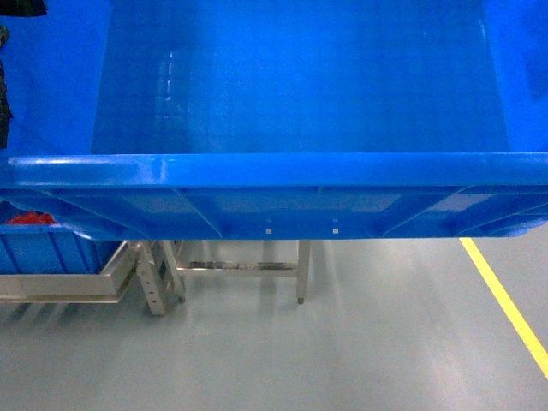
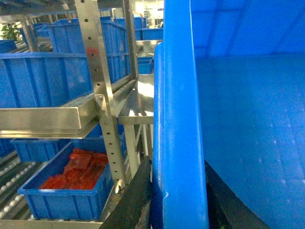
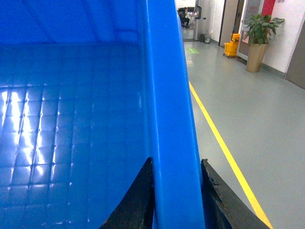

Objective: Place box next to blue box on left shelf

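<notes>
Left gripper [image 2: 178, 210] pinches the box [image 1: 300, 103] on its left rim, one black finger [image 2: 136, 200] outside the wall, the other inside. Right gripper [image 3: 176, 200] does the same on the box's right rim, dark fingers [image 3: 136, 200] pressed to either side of the thick edge. Both clamp plastic, no visible gap.

Box is held up in the air between the two arms, filling the upper half of the head view; its near rim runs straight across, ribbed underside showing below it. Square-grid inner bottom of the box visible in the right wrist view, glossy with light reflections.

Below and left of the box: steel rack [image 2: 102, 95] with perforated uprights, its legs standing on grey floor [image 1: 342, 342]. A small blue bin [image 2: 66, 191] holding red parts sits on white rollers [image 2: 12, 183] low on that rack, just left of the box's left wall. Bigger blue crates [image 2: 47, 78] sit on the rack's upper level.

Right of the box: yellow floor line [image 1: 505, 300] running away along the floor. Far beyond it, a potted plant [image 3: 259, 38] and a yellow mop bucket [image 3: 232, 47] near the wall.
</notes>
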{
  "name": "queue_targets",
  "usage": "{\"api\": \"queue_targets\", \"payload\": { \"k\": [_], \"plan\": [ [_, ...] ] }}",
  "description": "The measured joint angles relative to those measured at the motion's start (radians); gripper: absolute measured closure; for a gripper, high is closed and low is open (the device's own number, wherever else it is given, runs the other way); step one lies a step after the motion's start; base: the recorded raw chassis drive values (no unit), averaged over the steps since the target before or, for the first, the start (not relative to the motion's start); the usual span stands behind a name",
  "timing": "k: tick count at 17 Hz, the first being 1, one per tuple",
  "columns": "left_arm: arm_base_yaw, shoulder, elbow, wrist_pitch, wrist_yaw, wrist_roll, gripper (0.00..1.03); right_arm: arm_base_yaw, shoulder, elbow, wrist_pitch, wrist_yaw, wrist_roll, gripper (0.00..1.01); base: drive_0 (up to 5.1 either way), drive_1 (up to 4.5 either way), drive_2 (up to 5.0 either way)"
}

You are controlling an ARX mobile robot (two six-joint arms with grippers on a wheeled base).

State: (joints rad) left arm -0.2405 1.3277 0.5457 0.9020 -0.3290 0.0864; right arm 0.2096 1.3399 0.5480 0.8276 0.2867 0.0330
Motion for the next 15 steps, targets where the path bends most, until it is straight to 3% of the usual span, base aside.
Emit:
{"api": "queue_targets", "payload": {
  "k": [15],
  "plan": [
    [0.0,-0.001,0.0,0.003,0.0,0.001,0.85,0.0,0.0,0.0,0.002,-0.002,0.0,0.81,-5.0,2.43,2.4]
  ]
}}
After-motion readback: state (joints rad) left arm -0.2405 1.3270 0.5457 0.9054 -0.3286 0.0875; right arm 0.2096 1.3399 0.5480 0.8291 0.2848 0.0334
